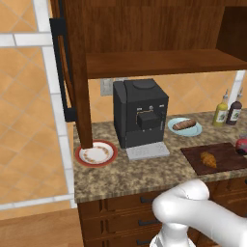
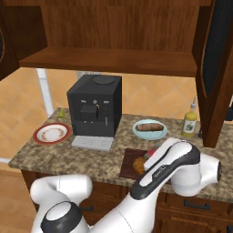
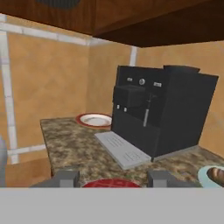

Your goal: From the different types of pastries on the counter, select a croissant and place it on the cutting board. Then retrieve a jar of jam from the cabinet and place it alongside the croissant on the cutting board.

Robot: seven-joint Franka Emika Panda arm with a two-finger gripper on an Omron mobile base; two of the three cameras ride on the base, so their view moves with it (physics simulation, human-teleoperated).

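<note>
Jam jar held between the fingers beside the croissant board

The croissant (image 1: 208, 159) is seen lying flat on the cutting board (image 1: 222, 164), which rests on the counter (image 1: 125, 176) to the right of a black coffee machine (image 1: 140, 113). At the right edge of the left base view, a red-lidded object, taken to be the jar of jam (image 1: 242, 144), is seen at the board's far right corner; whether it touches the board cannot be told. In the hand view the gripper (image 3: 111, 179) is clenched on that jar, its red lid (image 3: 111, 183) showing between the two dark fingertips (image 3: 65, 178). In the right base view the arm's white forearm is laid across the board, and only a sliver of red is seen just beside the croissant.

The longer brown pastry (image 1: 185, 125) is set on a pale blue plate (image 1: 185, 128) behind the board, right of the coffee machine. A red-rimmed plate (image 1: 96, 154) sits on the counter to the machine's left, at the foot of the open door of the cabinet (image 1: 77, 72). Two sauce bottles (image 1: 227, 111) are stood at the back of the counter, well apart from the board
</note>
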